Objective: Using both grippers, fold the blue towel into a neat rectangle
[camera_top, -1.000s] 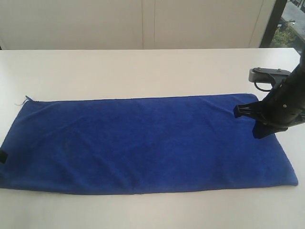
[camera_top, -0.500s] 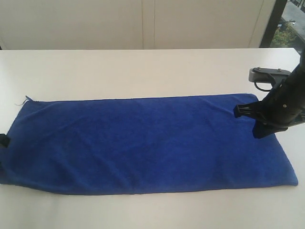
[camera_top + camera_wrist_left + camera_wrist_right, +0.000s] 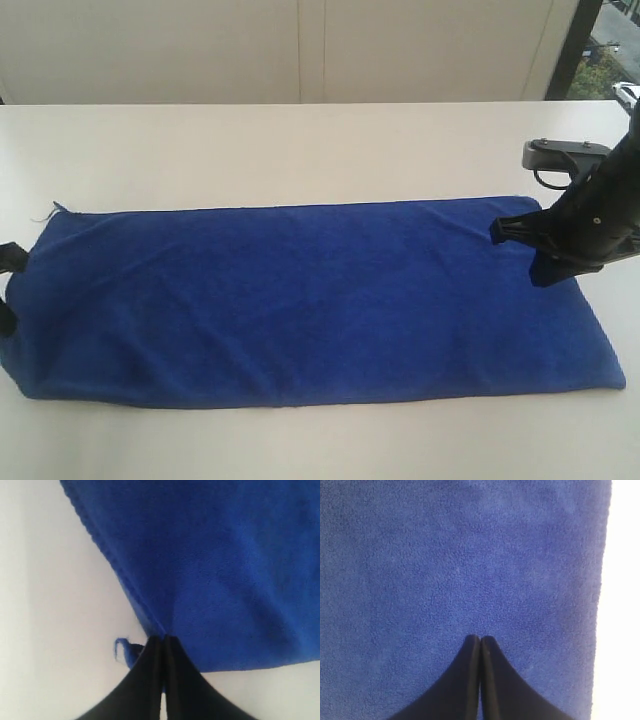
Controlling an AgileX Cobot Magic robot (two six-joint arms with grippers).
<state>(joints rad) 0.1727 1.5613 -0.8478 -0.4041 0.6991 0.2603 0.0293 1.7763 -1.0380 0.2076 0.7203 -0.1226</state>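
The blue towel [image 3: 300,300] lies spread out lengthwise on the white table [image 3: 300,150]. At the left border of the exterior view, only a black bit of my left gripper [image 3: 10,258] shows at the towel's left end. In the left wrist view that gripper [image 3: 164,639] is shut on the towel [image 3: 225,570] at its edge, and a small blue fold [image 3: 125,652] sticks out beside the jaws. My right gripper [image 3: 497,232] is shut and sits over the towel's far right part. Its jaws [image 3: 480,639] meet above the fabric [image 3: 470,555]. They pinch no cloth.
A pale wall [image 3: 300,50] runs behind the table's far edge, with a dark window frame [image 3: 570,50] at the back right. Bare table shows in front of and behind the towel.
My left gripper has shut on the towel's left edge and moved toward the far side. The towel's near left corner has drawn inward. The right arm has not moved.
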